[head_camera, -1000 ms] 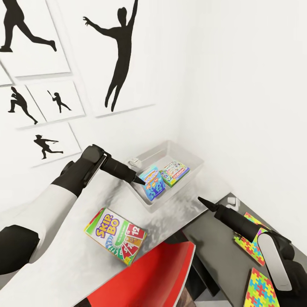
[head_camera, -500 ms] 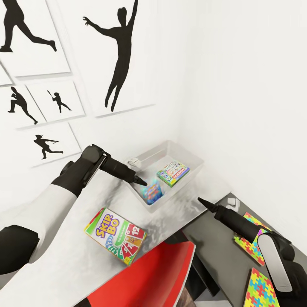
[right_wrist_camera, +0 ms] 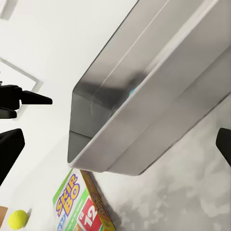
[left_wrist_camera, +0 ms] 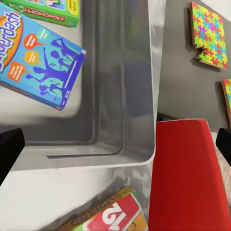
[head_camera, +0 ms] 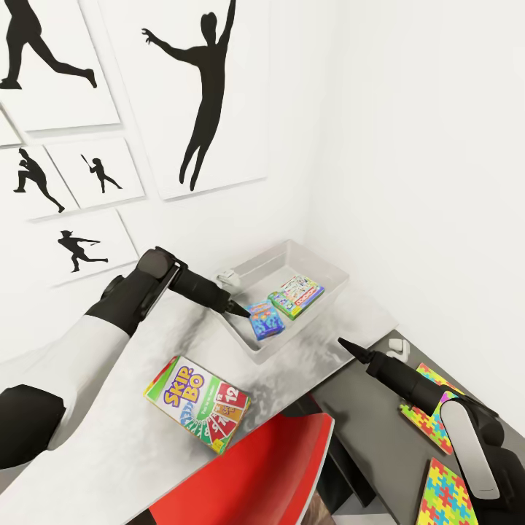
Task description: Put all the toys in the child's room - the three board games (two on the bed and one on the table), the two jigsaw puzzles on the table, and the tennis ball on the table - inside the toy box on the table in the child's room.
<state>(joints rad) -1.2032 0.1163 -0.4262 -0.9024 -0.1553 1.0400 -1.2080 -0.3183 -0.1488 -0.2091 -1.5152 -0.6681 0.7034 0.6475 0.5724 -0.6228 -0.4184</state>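
Observation:
The pale grey toy box [head_camera: 318, 261] stands on the table [head_camera: 131, 437] in the corner. A blue board game [head_camera: 265, 320] and a green Monopoly one [head_camera: 296, 295] lie flat inside it. The Skip-Bo board game [head_camera: 198, 403] rests on the tabletop in front of the box. My left gripper [head_camera: 240, 310] hovers open over the box's near left rim, just beside the blue game. My right gripper [head_camera: 349, 348] is open and empty to the right of the box. Two jigsaw puzzles [head_camera: 426, 417] [head_camera: 446, 497] lie on the dark lower wing. The tennis ball [right_wrist_camera: 17, 219] sits to the left of the Skip-Bo box.
A red chair seat [head_camera: 271, 467] pushes in against the table's front edge below the Skip-Bo box. White walls with black baseball silhouette prints [head_camera: 203, 87] close in behind and to the right of the box. A small white object [head_camera: 394, 345] sits on the dark wing [head_camera: 364, 430].
The blue board game left my left gripper's fingers, dropped, and now lies flat in the toy box. The left gripper stayed almost still. The right arm stayed put.

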